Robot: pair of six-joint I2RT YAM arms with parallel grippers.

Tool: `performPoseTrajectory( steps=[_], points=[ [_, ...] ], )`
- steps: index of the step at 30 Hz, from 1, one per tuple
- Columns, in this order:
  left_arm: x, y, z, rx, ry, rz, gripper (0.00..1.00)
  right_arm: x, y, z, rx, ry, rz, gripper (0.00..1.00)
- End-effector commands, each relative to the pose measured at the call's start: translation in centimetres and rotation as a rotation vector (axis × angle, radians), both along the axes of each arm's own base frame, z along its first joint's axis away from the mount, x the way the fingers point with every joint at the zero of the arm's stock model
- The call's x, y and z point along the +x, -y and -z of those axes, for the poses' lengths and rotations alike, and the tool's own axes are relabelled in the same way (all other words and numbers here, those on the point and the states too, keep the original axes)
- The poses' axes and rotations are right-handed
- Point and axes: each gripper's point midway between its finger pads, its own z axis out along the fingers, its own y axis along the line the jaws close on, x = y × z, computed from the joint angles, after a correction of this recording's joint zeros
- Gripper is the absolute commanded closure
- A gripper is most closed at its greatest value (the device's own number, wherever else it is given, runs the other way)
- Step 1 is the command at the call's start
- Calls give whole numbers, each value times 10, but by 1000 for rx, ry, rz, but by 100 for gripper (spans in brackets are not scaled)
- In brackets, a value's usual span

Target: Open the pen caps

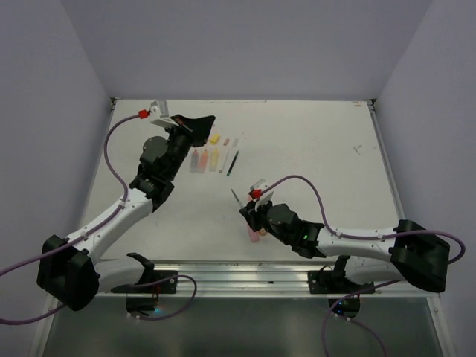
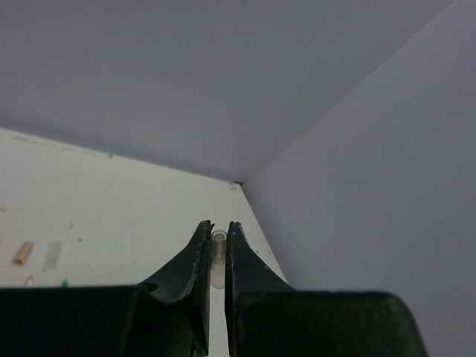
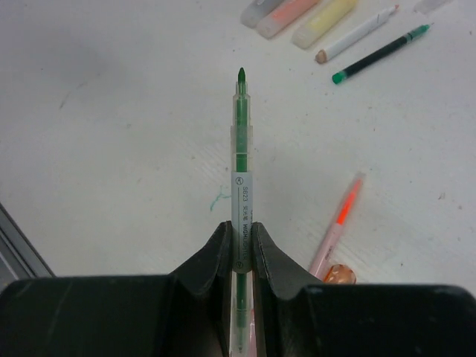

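Near the white table's (image 1: 312,149) front edge, the right gripper (image 3: 240,227) clamps 1 slim green uncapped pen (image 3: 241,149). 1 pink pen (image 3: 338,219) and 1 orange plastic cap (image 3: 338,274) lie beside it. Farther back lie 3 chunky highlighters (image 3: 290,10) and 2 thin pens (image 3: 357,33). The left gripper (image 2: 219,225) pinches 1 tiny clear cap (image 2: 218,260).

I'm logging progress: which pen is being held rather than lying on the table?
The green pen with the bare tip, clamped in the right gripper; the other pens all lie loose on the table.
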Motion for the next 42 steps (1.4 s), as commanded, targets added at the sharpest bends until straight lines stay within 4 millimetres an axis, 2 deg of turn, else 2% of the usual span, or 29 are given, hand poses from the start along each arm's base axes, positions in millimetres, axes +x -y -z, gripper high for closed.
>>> performPoseTrajectory(
  steps=[1,5,8,9,10,11,12,13,14,15,16,17,18,19,21,23,24,26,27,29,32,35,41,42],
  points=[
    [7,-19,-63,-97,170,-104,100,-3,1,1,-26,23,-31,100],
    [11,-20,-71,-101,186,-109,100,-2,1,-3,-9,29,-22,100],
    [23,-5,-58,13,150,-71,100,-1,8,-8,18,26,10,100],
    [33,2,-33,83,86,-54,100,-1,10,-15,45,24,28,100],
    [37,11,-39,138,105,-17,100,4,18,-15,42,26,77,100],
    [42,17,-31,184,86,6,100,7,23,-16,45,24,108,100],
    [55,27,-13,246,28,32,100,9,28,-18,58,18,148,100],
    [58,35,-1,312,17,77,100,15,37,-24,67,32,204,100],
    [64,41,10,350,-9,103,100,17,44,-21,51,27,240,100],
    [72,49,50,417,-104,144,100,18,48,-21,61,18,269,100],
    [78,58,45,432,-102,175,100,21,52,-22,64,16,298,100],
    [83,62,56,468,-119,199,100,24,60,-20,51,16,343,100],
    [89,68,93,517,-201,233,100,25,63,-19,62,6,367,100],
    [98,74,87,535,-173,239,100,27,66,-18,59,4,387,100],
    [108,80,120,600,-250,264,100,30,71,-15,53,-8,429,100],
    [116,87,137,652,-267,280,99,32,73,-11,36,-18,448,100],
    [124,92,153,677,-298,292,98,34,73,-13,42,-21,457,100],
    [131,96,167,709,-311,302,98,36,74,-11,32,-25,466,100],
    [136,99,185,722,-332,307,98,38,73,-8,26,-29,472,100],
    [144,105,190,726,-325,307,97,40,74,-6,14,-34,479,100],
    [153,111,217,740,-347,313,97,47,76,-1,-1,-46,497,100],
    [161,113,225,743,-334,303,96,52,78,3,-5,-63,504,100],
    [169,115,256,757,-351,298,94,59,85,13,-6,-104,517,100],
    [171,116,256,755,-349,297,94,59,86,15,-4,-111,518,100]
  ],
)
